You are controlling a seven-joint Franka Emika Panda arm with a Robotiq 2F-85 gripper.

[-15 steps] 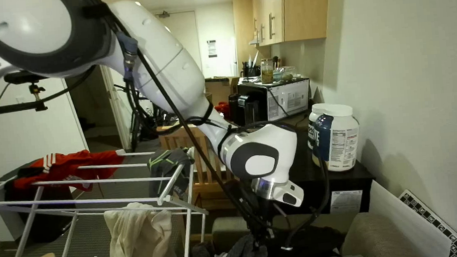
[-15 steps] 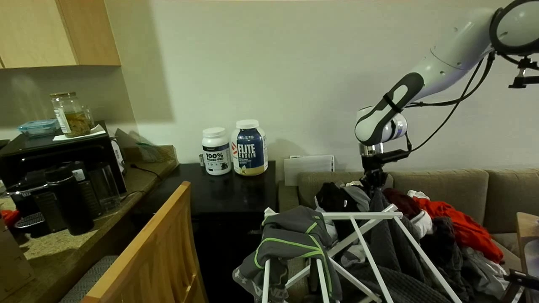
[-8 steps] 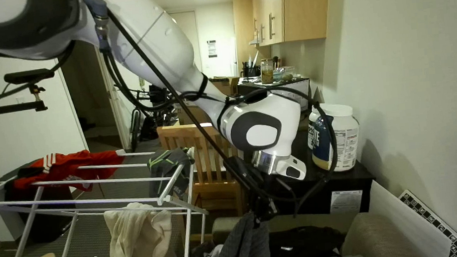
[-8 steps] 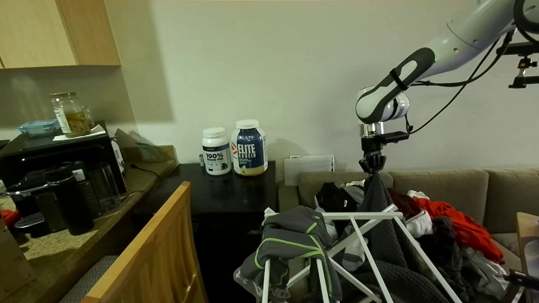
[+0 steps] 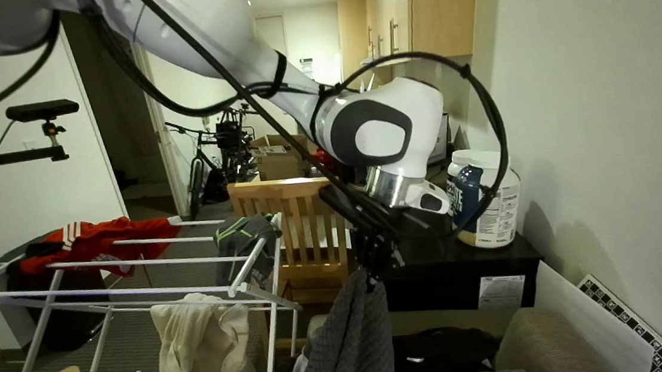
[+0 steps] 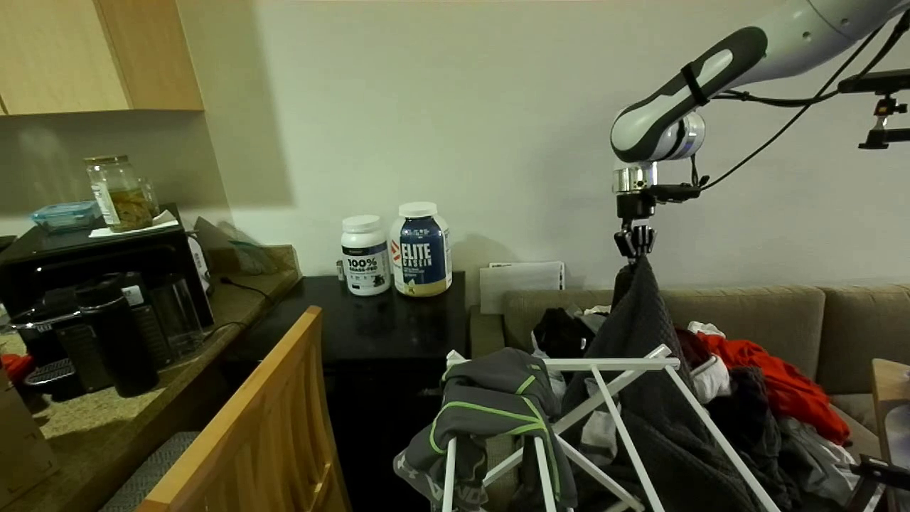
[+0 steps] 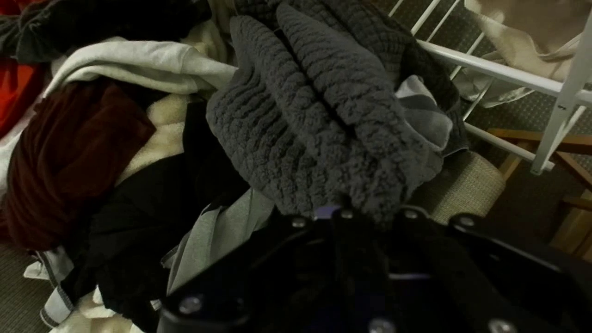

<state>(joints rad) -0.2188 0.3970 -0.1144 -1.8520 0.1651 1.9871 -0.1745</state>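
Note:
My gripper is shut on the top of a dark grey ribbed cloth, which hangs down from it in a peak. Lower folds of the cloth still spread toward the couch and behind the rack bars. In the wrist view the grey cloth runs right up to the gripper, whose fingertips are buried in it. Beside it lie a black garment, a maroon garment and a light grey sleeve on the heap. A grey-and-white piece lies against the cloth's edge.
A white drying rack bears a red shirt, a cream cloth and a grey-green garment. Behind stands a wooden chair. Two tubs, including a blue-labelled tub, stand on a black cabinet. The couch holds a clothes pile.
My gripper has risen from the clothes pile, drawing the grey cloth up with it into a tall hanging peak. The arm has lifted too, and the other clothes stay mostly in place.

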